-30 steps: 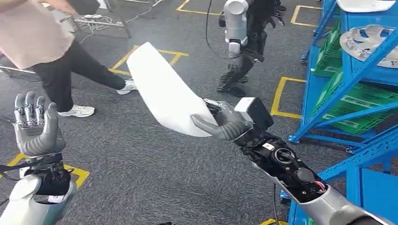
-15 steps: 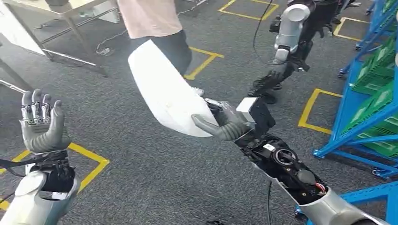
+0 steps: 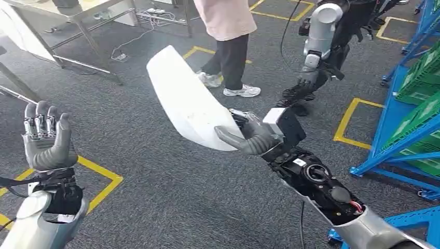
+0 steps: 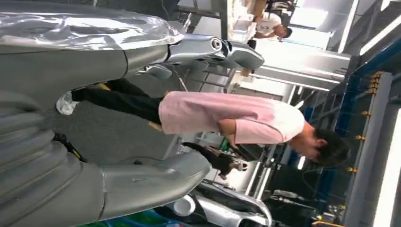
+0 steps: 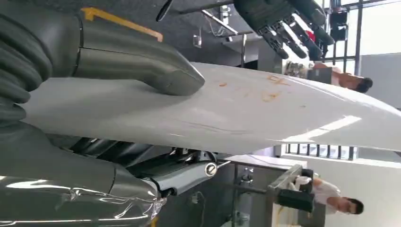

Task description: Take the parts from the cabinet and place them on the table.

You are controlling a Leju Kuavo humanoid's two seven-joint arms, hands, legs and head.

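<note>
White curved plastic panel point(image 3: 186, 98) sits mid-frame in the head view, stretching up and left from the right hand point(image 3: 250, 136), which pinches its lower end, thumb on top. Left hand point(image 3: 45, 138), lower left, is raised, fingers spread, empty.

We see a dark grey carpeted floor point(image 3: 155, 171) marked with yellow tape outlines point(image 3: 101, 181). A person point(image 3: 228, 31) in a pink top, dark trousers and white trainers stands ahead of us. Beside them, to the right, stands a second humanoid robot point(image 3: 319, 46), silver and black. Blue metal shelving point(image 3: 394, 129) on the right holds green crates point(image 3: 420, 119). A metal-legged table point(image 3: 78, 21) stands at the upper left, cables point(image 3: 140, 31) trailing beneath it.
</note>
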